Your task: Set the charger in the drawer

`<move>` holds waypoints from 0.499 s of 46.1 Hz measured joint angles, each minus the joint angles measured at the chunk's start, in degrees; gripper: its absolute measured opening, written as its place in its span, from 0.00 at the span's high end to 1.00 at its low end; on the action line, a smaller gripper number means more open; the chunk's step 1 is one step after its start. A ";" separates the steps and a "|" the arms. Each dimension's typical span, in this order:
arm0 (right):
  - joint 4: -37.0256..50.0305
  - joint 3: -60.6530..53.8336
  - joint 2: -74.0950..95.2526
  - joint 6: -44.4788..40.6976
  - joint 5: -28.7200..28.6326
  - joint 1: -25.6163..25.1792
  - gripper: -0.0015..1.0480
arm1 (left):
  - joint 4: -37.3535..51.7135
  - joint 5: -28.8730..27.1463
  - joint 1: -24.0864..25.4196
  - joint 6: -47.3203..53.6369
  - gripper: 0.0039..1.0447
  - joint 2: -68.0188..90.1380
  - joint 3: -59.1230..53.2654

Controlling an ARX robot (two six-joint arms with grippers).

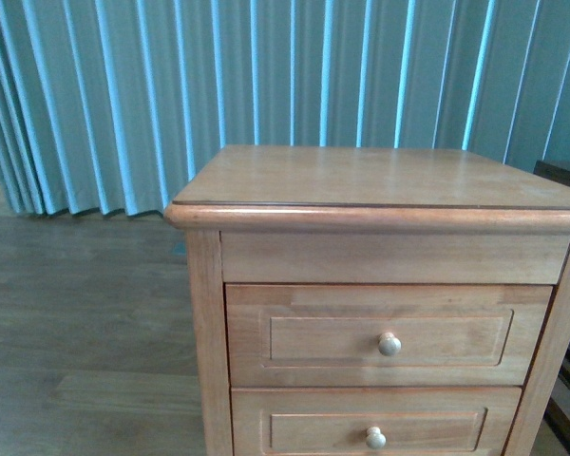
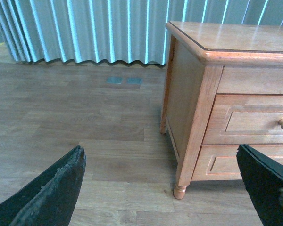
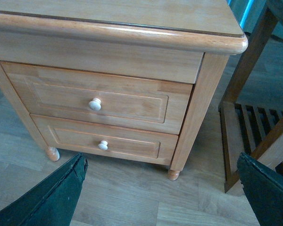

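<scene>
The drawer is the upper one of a light-brown wooden nightstand and it is pushed in, its round knob facing me. The right wrist view shows the same drawer above a like lower drawer. Part of the drawer also shows in the left wrist view. The charger is out of view in every frame. My left gripper hangs open above the floor beside the nightstand's front leg. My right gripper is open too, over the floor in front of the nightstand, with nothing between its fingers.
The nightstand top is bare wood. Pale blue vertical blinds hang behind it. A dark wooden slatted rack stands close by the nightstand's side. Wood-plank floor spreads out on the other side.
</scene>
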 joint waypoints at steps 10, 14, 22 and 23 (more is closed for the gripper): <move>12.96 -4.92 -0.07 3.91 9.16 1.88 0.20 | 0.00 0.00 0.00 0.00 0.06 0.00 0.00; 21.62 -9.62 -2.86 7.04 14.14 3.56 0.38 | 0.00 -0.02 0.00 0.00 0.06 0.00 0.00; 20.41 -13.03 -7.96 8.15 15.96 5.77 0.69 | 0.00 0.00 0.00 0.00 0.06 0.00 0.00; 19.82 -13.57 -8.92 8.20 17.84 6.97 0.74 | 0.00 0.00 0.00 0.00 0.06 0.00 0.00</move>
